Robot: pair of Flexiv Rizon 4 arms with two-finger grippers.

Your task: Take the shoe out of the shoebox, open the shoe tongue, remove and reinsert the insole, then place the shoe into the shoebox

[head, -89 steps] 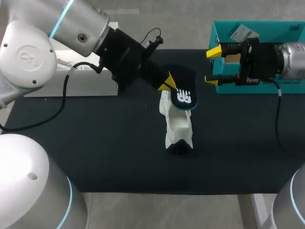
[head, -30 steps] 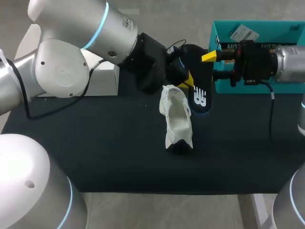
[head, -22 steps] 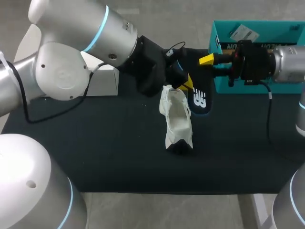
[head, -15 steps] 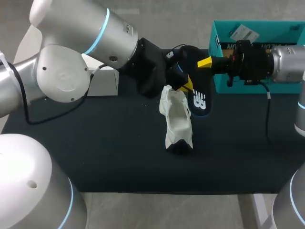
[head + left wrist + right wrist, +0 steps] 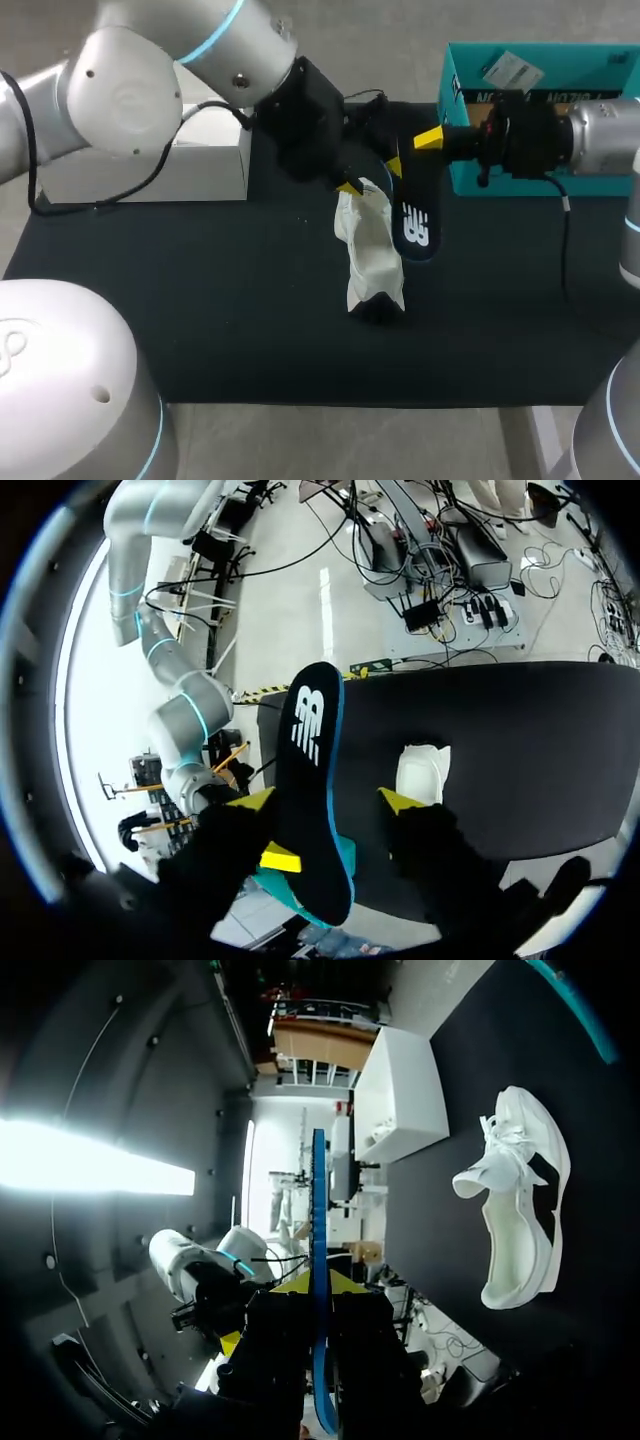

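The white shoe [image 5: 372, 255] lies on the black table mat, its opening facing up. The black insole [image 5: 413, 215], with a white logo, is held nearly level beside the shoe's upper end. My right gripper [image 5: 428, 140] is shut on the insole's long side edge. In the right wrist view the insole [image 5: 318, 1250] is edge-on between the shut fingers, with the shoe [image 5: 520, 1210] beyond. My left gripper [image 5: 371, 176] stands open above the shoe. The left wrist view has the insole [image 5: 310, 760] between its spread fingertips [image 5: 400, 800], which hold nothing.
The teal shoebox [image 5: 449, 80] stands at the back right, behind my right arm. A white box [image 5: 150, 170] sits at the back left. The black mat [image 5: 200, 300] covers the table in front of and to the left of the shoe.
My right gripper closed on the insole's long side edge, then my left gripper opened and let go of it. The insole is now held nearly level beside the shoe, its logo end a little nearer the front.
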